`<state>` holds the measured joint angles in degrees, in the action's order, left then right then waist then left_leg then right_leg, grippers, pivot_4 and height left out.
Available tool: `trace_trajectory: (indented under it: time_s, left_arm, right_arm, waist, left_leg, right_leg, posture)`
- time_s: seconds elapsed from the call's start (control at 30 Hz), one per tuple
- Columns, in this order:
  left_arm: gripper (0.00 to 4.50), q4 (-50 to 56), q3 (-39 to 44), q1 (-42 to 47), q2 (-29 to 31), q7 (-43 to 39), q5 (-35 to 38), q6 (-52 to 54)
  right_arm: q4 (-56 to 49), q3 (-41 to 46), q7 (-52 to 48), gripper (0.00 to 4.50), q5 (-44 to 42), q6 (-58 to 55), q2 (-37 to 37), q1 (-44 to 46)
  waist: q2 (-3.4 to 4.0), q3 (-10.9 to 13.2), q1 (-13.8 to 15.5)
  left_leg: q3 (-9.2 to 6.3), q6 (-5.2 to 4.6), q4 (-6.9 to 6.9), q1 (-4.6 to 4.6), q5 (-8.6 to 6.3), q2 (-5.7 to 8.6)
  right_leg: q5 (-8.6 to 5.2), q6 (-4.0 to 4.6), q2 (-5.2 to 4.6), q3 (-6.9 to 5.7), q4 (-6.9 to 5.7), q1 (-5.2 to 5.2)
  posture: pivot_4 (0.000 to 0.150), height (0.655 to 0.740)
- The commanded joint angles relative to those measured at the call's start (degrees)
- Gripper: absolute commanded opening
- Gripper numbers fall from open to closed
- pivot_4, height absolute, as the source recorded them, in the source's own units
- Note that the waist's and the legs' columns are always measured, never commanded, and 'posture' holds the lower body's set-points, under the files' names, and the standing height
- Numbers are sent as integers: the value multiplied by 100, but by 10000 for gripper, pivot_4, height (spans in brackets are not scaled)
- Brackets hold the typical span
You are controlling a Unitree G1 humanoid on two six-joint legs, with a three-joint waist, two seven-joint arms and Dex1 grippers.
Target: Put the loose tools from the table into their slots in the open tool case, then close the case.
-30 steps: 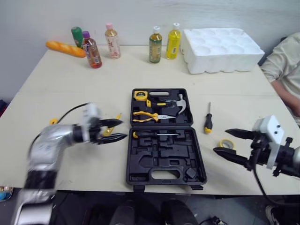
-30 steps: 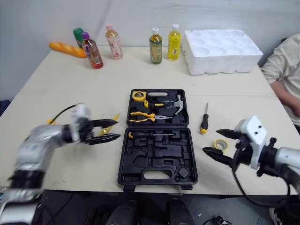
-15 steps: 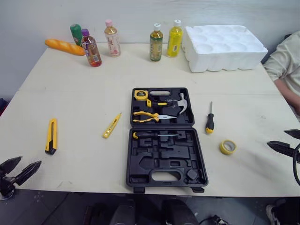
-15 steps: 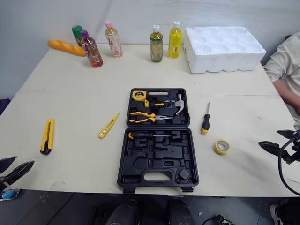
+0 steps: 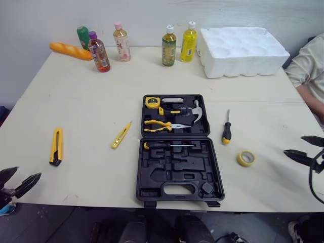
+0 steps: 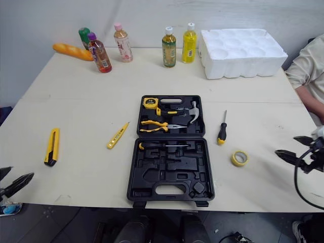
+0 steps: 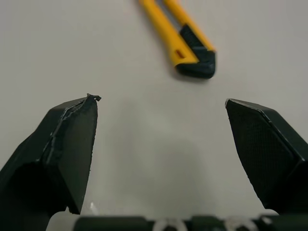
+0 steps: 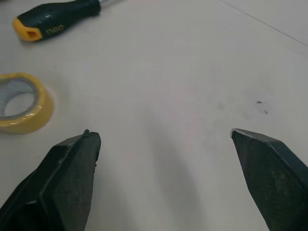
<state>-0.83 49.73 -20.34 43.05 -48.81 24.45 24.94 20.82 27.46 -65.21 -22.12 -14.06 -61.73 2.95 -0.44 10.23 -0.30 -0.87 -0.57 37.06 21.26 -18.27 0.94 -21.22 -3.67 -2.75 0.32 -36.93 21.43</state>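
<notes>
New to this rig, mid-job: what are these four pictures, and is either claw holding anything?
This is a two-armed humanoid robot. The two wide pictures come from its head camera, looking down at the table. The two close-ups come from wrist cameras; the black wedges are gripper fingers. The left gripper is open, facing the knife; the right gripper is open near the tape and screwdriver. Neither holds anything. The open case lies mid-table, a yellow tester on its left. Bottles, bread and a foam tray stand at the far edge; a person's sleeve shows on the right.
</notes>
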Motion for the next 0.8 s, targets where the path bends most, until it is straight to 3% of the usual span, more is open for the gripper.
trace_trajectory:
  time_s: [0.03,0.13,0.33,0.53,0.8]
  left_arm:
    - [44726,818,-442,449,445,-339,570,449]
    - [44726,1599,-914,828,672,-403,959,854]
    - [44726,2715,-2215,2473,1036,-455,1884,1493]
    - [44726,2044,-4057,4395,561,-698,1399,1157]
    - [44726,1506,-5128,5617,-108,-1196,1092,864]
  right_arm:
    - [-1725,201,628,45000,-501,-873,411,-249]
    - [-3061,180,1198,45000,-903,-1771,706,-392]
    - [-4835,-494,3671,45000,-1310,-4079,1761,559]
    - [-4786,-1012,5724,45000,-767,-5608,3194,1710]
    - [-4250,-1266,6485,45000,-276,-5782,4135,2335]
  waist:
    - [11,-2,2]
    - [16,-1,-1]
    - [13,0,-31]
    - [14,-1,-10]
    - [13,-1,-41]
  left_leg:
    - [0,3,4,0,2,1]
    - [-2,6,2,0,4,0]
    - [-2,20,9,4,12,1]
    - [-1,72,4,11,43,5]
    - [3,69,22,48,63,9]
  right_leg:
    - [0,0,0,0,-9,0]
    - [0,0,1,-1,-11,0]
    - [0,-1,2,0,-23,6]
    - [0,-1,11,2,-29,19]
    - [0,-1,19,6,-83,59]
  posture:
    - [1500,7400]
    - [1500,7400]
    - [1500,7400]
    - [1500,7400]
    - [1500,7400]
